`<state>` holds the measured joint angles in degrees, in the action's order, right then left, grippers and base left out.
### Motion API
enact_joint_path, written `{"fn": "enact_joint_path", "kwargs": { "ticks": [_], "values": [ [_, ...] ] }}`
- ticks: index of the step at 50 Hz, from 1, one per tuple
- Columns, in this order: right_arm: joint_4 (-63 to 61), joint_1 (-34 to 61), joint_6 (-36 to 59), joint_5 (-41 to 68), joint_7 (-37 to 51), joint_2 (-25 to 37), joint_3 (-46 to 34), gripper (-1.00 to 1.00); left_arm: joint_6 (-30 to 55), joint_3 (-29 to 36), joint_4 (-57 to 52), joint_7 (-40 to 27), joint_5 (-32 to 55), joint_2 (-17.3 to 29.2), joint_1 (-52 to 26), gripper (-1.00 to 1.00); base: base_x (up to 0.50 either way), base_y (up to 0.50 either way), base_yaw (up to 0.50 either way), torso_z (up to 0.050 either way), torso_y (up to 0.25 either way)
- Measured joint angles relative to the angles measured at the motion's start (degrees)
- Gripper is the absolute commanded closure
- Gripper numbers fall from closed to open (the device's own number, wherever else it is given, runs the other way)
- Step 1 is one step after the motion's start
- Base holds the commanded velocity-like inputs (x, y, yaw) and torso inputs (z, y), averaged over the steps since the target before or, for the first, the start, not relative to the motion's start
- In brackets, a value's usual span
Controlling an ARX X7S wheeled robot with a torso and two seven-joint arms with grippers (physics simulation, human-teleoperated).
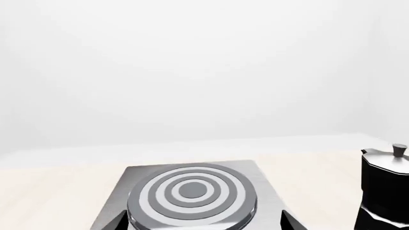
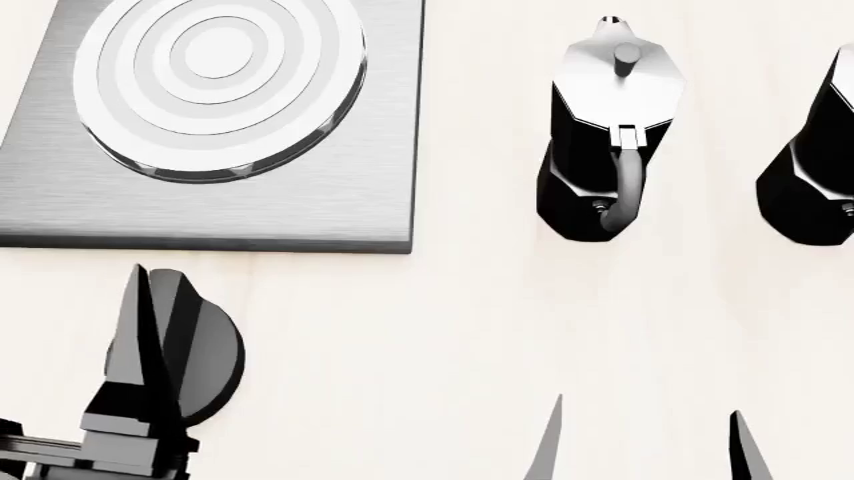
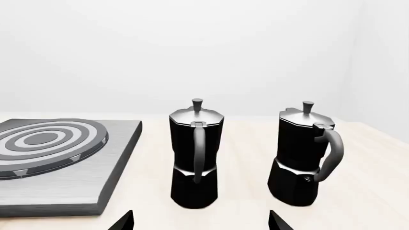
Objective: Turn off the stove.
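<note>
The stove (image 2: pixel 334 190) is a flat square brushed-grey plate at the far left of the table, and its ringed round burner (image 2: pixel 214 80) shows no glow. My left gripper (image 2: pixel 167 320) hovers just in front of the plate's near edge, turned partly edge-on in the head view. In the left wrist view the left gripper (image 1: pixel 203 223) is open, its two dark fingertips (image 1: pixel 118 221) spread wide with the burner (image 1: pixel 191 191) framed between them and nothing held. My right gripper (image 2: pixel 647 445) is open and empty, short of the moka pots; in its own wrist view the right gripper (image 3: pixel 201 223) shows only its two tips.
Two tall black-and-silver moka pots stand right of the stove: one (image 2: pixel 607 130) close to the plate, the other (image 2: pixel 814 160) at the right edge. Both appear in the right wrist view (image 3: pixel 195 158) (image 3: pixel 303 158), handles facing me. Pale wooden tabletop (image 2: pixel 427 330) lies around them.
</note>
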<state>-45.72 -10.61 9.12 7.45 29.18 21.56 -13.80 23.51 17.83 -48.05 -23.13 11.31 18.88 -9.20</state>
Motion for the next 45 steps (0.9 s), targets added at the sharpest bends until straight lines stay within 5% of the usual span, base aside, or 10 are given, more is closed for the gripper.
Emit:
{"fn": "enact_joint_path", "kwargs": {
  "ticks": [45],
  "values": [
    [0.11,0.53,0.46,1.15,0.52,0.78,-0.29,-1.0,-11.02,4.32,20.79,0.56,-2.39,-3.39,-1.77,-1.0,0.0,0.0,0.0,0.0,0.0]
  ]
}}
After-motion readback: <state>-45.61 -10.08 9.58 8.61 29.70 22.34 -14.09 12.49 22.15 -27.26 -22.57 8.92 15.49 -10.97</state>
